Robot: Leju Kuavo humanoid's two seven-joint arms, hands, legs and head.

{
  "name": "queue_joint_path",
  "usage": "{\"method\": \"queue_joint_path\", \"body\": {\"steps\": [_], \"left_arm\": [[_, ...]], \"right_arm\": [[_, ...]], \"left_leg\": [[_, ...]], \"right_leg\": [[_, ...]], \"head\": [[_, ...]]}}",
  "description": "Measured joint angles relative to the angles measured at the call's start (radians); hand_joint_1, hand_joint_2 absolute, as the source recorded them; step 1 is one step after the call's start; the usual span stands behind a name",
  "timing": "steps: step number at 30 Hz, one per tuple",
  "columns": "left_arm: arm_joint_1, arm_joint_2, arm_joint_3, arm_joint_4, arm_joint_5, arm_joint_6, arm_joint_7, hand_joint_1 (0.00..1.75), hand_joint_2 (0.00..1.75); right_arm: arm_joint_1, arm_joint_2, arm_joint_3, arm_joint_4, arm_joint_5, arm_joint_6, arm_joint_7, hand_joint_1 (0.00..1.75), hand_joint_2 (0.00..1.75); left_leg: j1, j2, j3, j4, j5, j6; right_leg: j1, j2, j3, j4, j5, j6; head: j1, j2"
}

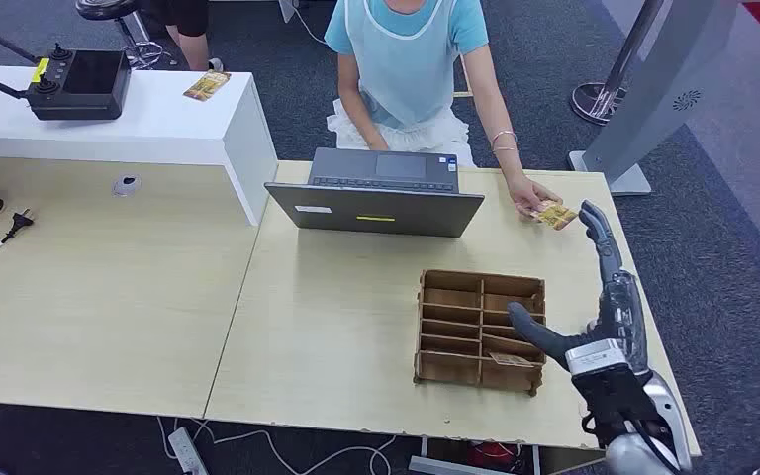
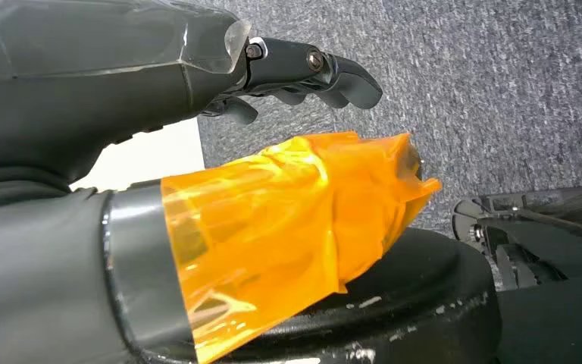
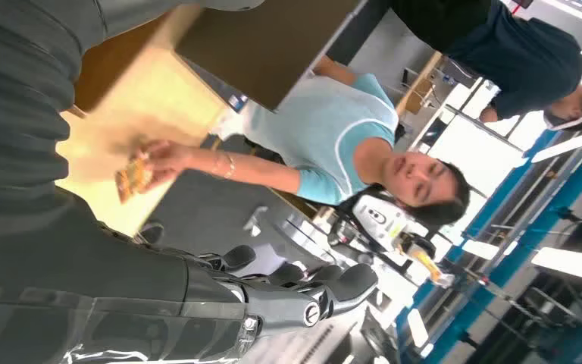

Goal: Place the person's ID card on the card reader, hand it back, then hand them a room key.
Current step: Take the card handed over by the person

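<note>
Nearest, the robot's right hand (image 1: 594,297) reaches forward over the right end of the pale wooden counter (image 1: 346,327), fingers spread wide and holding nothing, its thumb stretched toward the brown wooden slotted card organiser (image 1: 480,329) just to its left. One yellowish room key card (image 1: 512,359) lies in the organiser's nearest row, close by the thumb. Just beyond the fingertips, the person's hand (image 1: 528,195) holds out the small orange-and-tan ID card (image 1: 555,214), near the fingertips but apart from them. Farther left of the hand, an open grey laptop (image 1: 376,193) stands on the counter before the seated person in a light blue top (image 1: 406,59). The left hand (image 2: 295,72) hangs over grey carpet (image 2: 500,91), its dark fingers open and holding nothing, its thumb wrapped in orange film (image 2: 288,227).
</note>
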Motion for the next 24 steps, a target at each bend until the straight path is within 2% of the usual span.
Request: {"method": "queue_joint_path", "body": {"steps": [2, 10, 18, 24], "left_arm": [[0.000, 0.000, 0.000, 0.000, -0.003, -0.001, 0.000, 0.00, 0.00], [-0.003, 0.000, -0.005, 0.000, -0.025, -0.015, 0.000, 0.00, 0.00], [-0.006, 0.000, -0.027, 0.000, -0.052, -0.022, 0.001, 0.00, 0.00], [-0.006, 0.002, -0.045, 0.000, -0.068, -0.031, 0.001, 0.00, 0.00]], "right_arm": [[-0.028, -0.004, 0.011, 0.003, 0.036, -0.010, 0.015, 0.00, 1.75], [-0.251, -0.032, 0.086, 0.069, 0.311, -0.067, 0.142, 0.00, 1.75], [-0.497, -0.043, 0.134, 0.213, 0.430, -0.049, 0.224, 0.00, 1.75], [-0.639, -0.043, 0.159, 0.328, 0.513, -0.028, 0.271, 0.00, 1.75]], "left_leg": [[0.000, 0.000, 0.000, 0.000, 0.000, 0.000], [0.000, 0.000, 0.000, 0.000, 0.001, -0.001], [0.000, 0.000, 0.000, 0.000, 0.002, -0.001], [0.000, -0.001, -0.001, 0.000, 0.003, 0.000]], "right_leg": [[0.000, 0.000, 0.000, 0.000, 0.000, 0.000], [0.000, 0.000, 0.000, 0.000, 0.001, 0.000], [0.000, 0.000, -0.001, 0.000, 0.001, 0.001], [0.000, 0.000, -0.001, 0.000, 0.002, 0.001]], "head": [[0.000, 0.000], [0.000, 0.000], [0.000, 0.000], [0.000, 0.000]]}}
